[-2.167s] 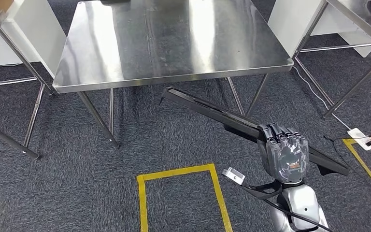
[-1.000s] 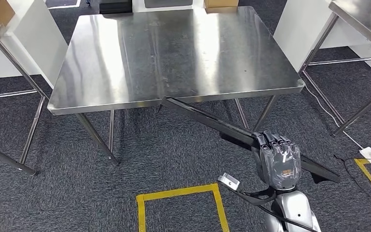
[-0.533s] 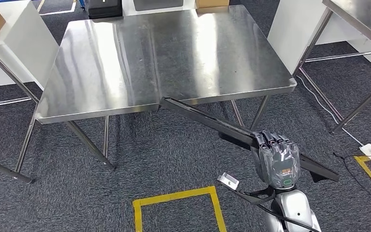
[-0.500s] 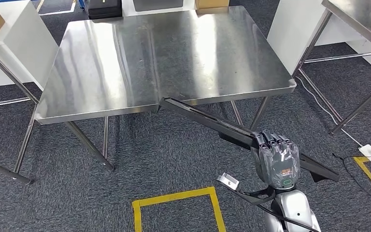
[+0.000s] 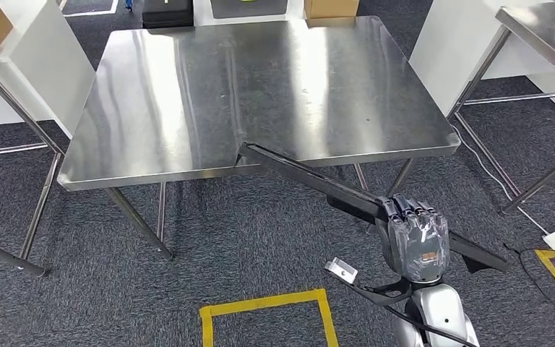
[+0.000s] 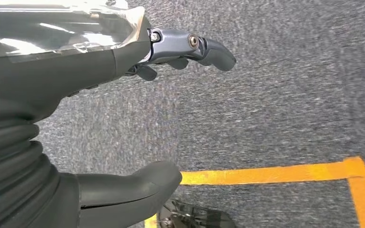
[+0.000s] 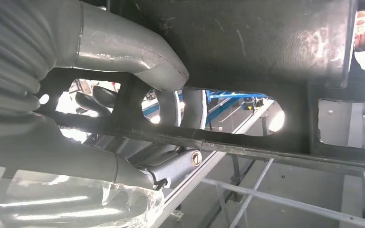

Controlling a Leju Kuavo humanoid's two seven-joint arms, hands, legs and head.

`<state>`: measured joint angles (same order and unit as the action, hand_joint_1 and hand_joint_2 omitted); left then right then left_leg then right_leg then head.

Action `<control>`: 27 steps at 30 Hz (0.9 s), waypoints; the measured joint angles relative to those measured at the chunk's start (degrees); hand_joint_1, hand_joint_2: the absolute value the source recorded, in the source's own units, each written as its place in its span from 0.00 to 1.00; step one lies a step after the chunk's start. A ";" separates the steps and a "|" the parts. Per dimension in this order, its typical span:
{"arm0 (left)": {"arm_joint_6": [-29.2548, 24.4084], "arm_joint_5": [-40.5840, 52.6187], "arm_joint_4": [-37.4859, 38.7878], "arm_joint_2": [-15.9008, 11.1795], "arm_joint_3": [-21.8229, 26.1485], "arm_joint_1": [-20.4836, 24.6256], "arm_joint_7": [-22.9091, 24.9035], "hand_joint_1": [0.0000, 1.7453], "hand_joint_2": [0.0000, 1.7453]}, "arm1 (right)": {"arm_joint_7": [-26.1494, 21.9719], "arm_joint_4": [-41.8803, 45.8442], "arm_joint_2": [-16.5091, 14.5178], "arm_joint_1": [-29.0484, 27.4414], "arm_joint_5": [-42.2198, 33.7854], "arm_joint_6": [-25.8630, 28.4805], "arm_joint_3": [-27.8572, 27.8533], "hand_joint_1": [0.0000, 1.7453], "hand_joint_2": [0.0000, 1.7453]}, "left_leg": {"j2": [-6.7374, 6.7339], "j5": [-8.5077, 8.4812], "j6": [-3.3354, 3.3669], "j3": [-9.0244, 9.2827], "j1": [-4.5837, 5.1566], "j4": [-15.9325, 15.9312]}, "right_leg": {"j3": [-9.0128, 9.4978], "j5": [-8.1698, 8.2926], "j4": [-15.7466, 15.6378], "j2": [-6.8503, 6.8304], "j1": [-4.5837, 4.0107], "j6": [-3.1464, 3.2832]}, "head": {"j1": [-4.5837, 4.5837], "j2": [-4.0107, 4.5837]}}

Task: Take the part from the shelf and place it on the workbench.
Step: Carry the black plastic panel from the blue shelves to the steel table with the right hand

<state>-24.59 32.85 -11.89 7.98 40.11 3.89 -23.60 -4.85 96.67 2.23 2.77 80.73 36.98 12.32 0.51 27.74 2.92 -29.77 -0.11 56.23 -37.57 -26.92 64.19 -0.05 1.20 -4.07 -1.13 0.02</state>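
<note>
part: long black bar, likely stiff moulded plastic or metal; looks light enough for one hand but lever-heavy at the ends, judging by length
part place: carried in air in front of bench; far tip overlaps bench's near edge, about mid-edge; whether it touches the edge, cannot tell; rear end sticks out behind the hand, away from bench
right hand: fingers wrapped round part, thumb on one face, fingers through a slot in it; firm hold
grip spot: hand sits well back from bench end, nearer rear end; most of bar cantilevers toward bench, so tip may sag or swing
better hold: judged nearer the bar's middle for balance; slot gives good purchase, unlikely to slip
handling: rigid, not fragile-looking; thin edge could scrape steel top
left hand: holds nothing, fingers loosely apart, hanging over carpet and yellow tape
step: judged carrying to bench, part not yet set down
next: raise tip clear of bench edge, lay bar flat on top
</note>
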 joint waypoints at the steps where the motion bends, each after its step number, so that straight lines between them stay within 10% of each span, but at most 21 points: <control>1: 0.04 0.04 0.00 0.02 0.03 0.03 -0.01 0.00 1.00 | 0.01 0.00 -0.01 -0.02 0.01 -0.01 -0.01 1.00 1.00 | 0.04 0.54 -0.31 0.35 0.14 0.13 | 1.52 1.52 -3.43 -0.02 0.06 0.04 | 0.08 0.00; 7: 0.38 0.13 -0.02 -0.07 0.13 0.19 0.27 0.00 1.00 | 0.08 0.29 -0.33 -0.20 0.43 -0.39 -0.25 1.00 1.00 | -0.11 3.20 -2.05 0.10 -0.05 2.46 | 3.68 1.94 -6.77 0.26 0.14 2.89 | -0.13 0.01; 10: 0.50 0.25 -0.02 -0.05 0.14 0.17 0.28 0.00 1.00 | 0.11 0.76 -0.39 -0.28 0.62 -0.92 -0.28 1.00 1.00 | -0.22 7.66 -2.84 -5.97 -0.30 13.36 | 4.47 1.23 -6.81 0.21 0.11 3.93 | -0.25 0.02; 12: 0.49 0.27 -0.02 -0.05 0.18 0.08 0.28 0.00 1.00 | 0.12 0.84 -0.40 -0.44 0.67 -1.01 -0.28 1.00 1.00 | -0.25 7.73 -2.87 -9.69 -0.42 17.91 | 5.01 0.74 -6.80 0.26 -0.05 4.22 | -0.25 0.02; 17: 0.48 0.33 -0.03 -0.27 0.24 0.16 0.24 0.00 1.00 | 0.13 1.00 -0.50 -0.44 0.69 -1.05 -0.30 1.00 1.00 | -0.35 -2.42 -1.01 -5.45 0.01 3.60 | 6.90 -0.82 -6.85 0.62 -0.53 3.68 | -0.23 0.01; 22: 0.50 0.69 -0.04 -0.30 0.26 0.19 0.16 0.00 1.00 | 0.13 1.23 -0.62 -0.47 0.70 -1.05 -0.34 1.00 1.00 | -0.35 -2.27 0.16 -3.79 0.30 0.85 | 6.62 -2.11 -5.82 0.49 -0.79 2.36 | -0.24 0.00; 27: 0.50 0.74 -0.04 -0.22 0.32 0.26 0.42 0.00 1.00 | 0.17 1.36 -0.62 -0.88 0.70 -1.05 -0.64 1.00 1.00 | -0.28 -1.50 0.90 -2.11 0.03 0.13 | -2.57 -6.62 9.36 0.39 -0.49 2.12 | -0.04 0.01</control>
<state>-24.09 33.58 -11.93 7.75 40.43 4.15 -23.18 -4.68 98.02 1.62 1.89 81.43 35.93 11.68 0.23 26.25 3.82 -31.88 -0.07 56.36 -40.14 -33.55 73.55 0.34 0.71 -1.95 -1.16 0.03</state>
